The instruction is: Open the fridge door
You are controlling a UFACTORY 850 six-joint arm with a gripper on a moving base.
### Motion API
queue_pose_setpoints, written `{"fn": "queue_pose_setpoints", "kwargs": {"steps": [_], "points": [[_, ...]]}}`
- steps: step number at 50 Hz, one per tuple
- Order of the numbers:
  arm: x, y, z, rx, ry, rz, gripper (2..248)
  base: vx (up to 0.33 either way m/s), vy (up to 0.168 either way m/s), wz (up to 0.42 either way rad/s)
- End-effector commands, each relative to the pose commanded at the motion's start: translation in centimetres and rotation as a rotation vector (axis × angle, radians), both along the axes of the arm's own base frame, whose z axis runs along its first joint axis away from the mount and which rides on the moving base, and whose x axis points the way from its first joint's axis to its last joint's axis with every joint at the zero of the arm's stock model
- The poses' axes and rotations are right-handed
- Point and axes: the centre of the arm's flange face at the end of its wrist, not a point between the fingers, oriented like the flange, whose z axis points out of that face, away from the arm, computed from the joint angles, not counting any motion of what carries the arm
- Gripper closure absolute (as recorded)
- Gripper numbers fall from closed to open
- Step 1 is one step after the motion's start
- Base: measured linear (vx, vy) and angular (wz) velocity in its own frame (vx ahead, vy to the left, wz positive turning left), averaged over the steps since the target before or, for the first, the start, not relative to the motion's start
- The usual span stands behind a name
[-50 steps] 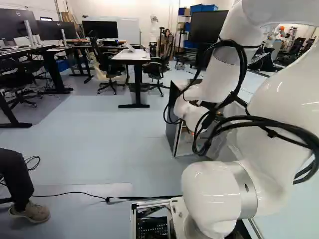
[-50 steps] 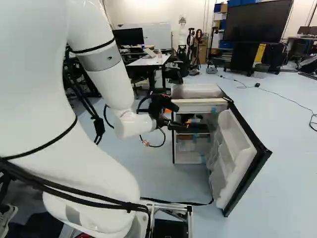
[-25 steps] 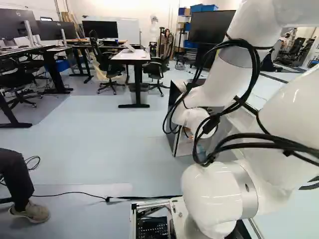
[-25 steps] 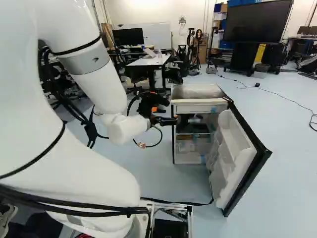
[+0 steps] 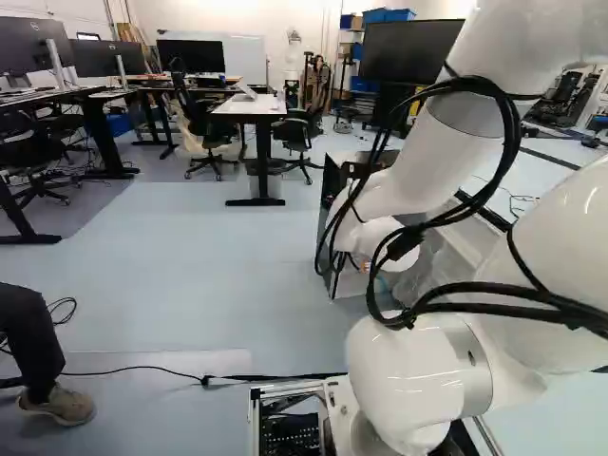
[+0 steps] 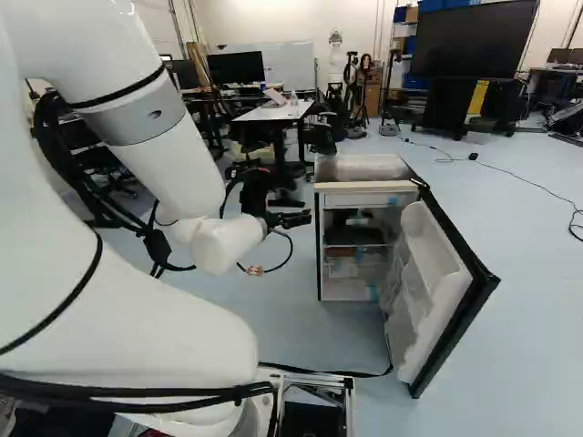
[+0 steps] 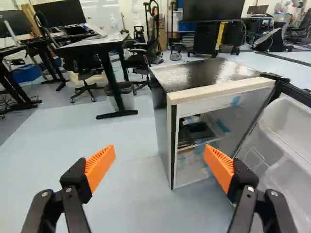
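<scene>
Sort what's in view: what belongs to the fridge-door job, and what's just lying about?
Job:
- fridge door, standing open
- fridge cabinet
- gripper, open, holding nothing

Lying about:
- white-topped desk
- office chair
- waste bin
- large screen

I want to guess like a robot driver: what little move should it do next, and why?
I'd probably ease the gripper back from the fridge: the door already stands wide open, and the fingers are apart, holding nothing.
</scene>
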Motion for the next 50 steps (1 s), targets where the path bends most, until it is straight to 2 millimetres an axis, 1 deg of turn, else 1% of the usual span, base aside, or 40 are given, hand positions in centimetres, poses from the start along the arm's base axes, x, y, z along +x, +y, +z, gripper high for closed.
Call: {"fn": "queue_pose_setpoints", "kwargs": {"steps": [25, 50], "points": [[-1.0, 1.2, 0.0, -0.035, 0.006, 0.119, 3, 0.0, 0.0, 0.0], [-1.4, 1.6, 0.0, -0.048, 0.009, 0.159, 3, 0.0, 0.0, 0.0]]}}
